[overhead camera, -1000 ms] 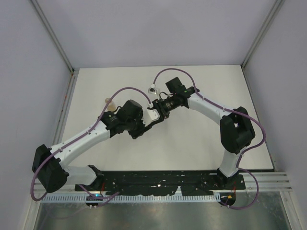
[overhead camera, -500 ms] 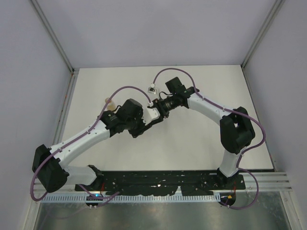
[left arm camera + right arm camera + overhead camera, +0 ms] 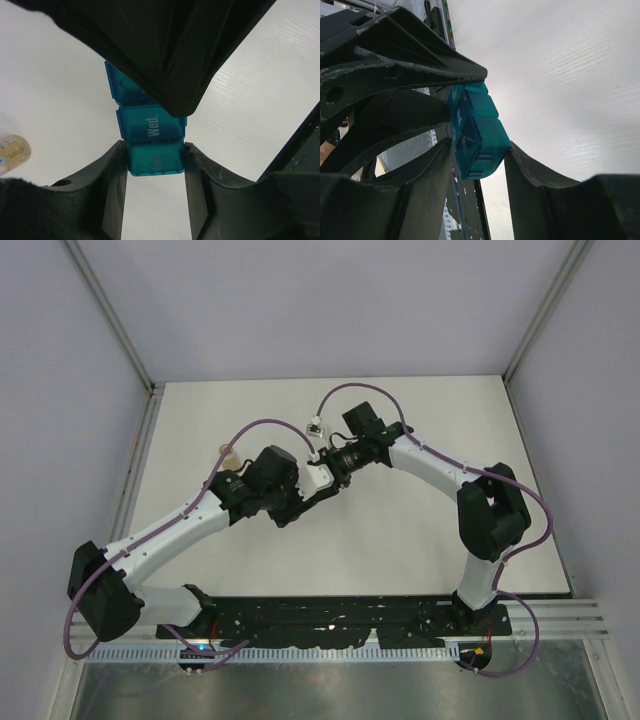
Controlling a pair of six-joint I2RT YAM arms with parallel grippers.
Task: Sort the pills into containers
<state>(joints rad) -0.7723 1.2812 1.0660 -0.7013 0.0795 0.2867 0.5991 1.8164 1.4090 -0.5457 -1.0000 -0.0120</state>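
Observation:
The containers [image 3: 152, 159], a teal strip of joined lidded compartments with "Wed." on the middle lid, hang above the white table. My left gripper [image 3: 154, 146] is shut on the nearest compartment, one finger on each side wall. My right gripper [image 3: 480, 143] is closed over the strip's other end [image 3: 481, 131], its fingertips touching the lid face and the underside. In the left wrist view its black body [image 3: 165, 50] covers the far compartment. From above, both grippers [image 3: 308, 495] meet mid-table and hide the strip. The pills are out of view.
A small clear vial with a tan tint [image 3: 228, 453] lies on the table behind the left arm, and at the left edge of the left wrist view [image 3: 11, 152]. Purple cables [image 3: 345, 390] loop over both arms. Frame posts stand at the back corners.
The right arm's wrist has edged slightly left and back. The left arm and the strip in it have stayed where they were.

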